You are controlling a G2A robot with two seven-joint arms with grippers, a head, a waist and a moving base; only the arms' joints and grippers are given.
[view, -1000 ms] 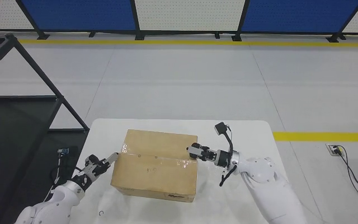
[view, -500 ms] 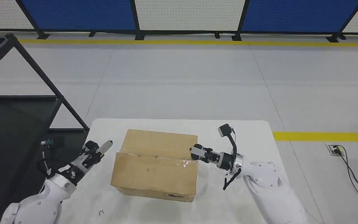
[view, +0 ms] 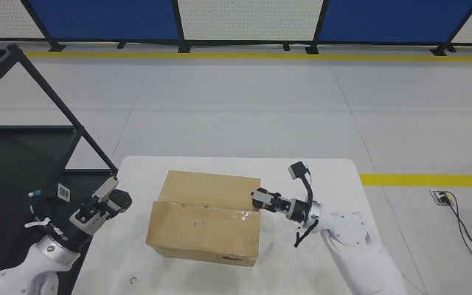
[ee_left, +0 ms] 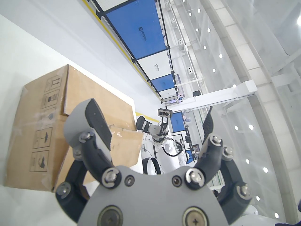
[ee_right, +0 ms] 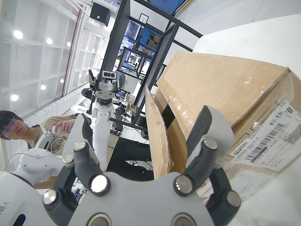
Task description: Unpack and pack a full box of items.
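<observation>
Passing room over the table [view: 139, 174] strip left of the box [view: 204, 219], black rack [view: 37, 158] close beyond its edge.

- Site type: a large indoor robotics test hall, industrial in character, not a home or an office.
- Floor [view: 243, 110]: pale, smooth and glossy, marked with a yellow line [view: 221, 54] that runs along the bay boundary.
- Bay boundary: blue panels [view: 103, 18] and white perforated panels [view: 251, 18], mounted in black frames on feet.
- Ceiling: high, with white beams and rows of round lights [ee_left: 220, 56].
- Work station: one white surface [view: 324, 173], standing alone on the open floor.
- Adjacent fixtures: a black metal rack frame [view: 63, 108] beside the surface; a floor socket [view: 441, 197] with a cable plugged in.
</observation>
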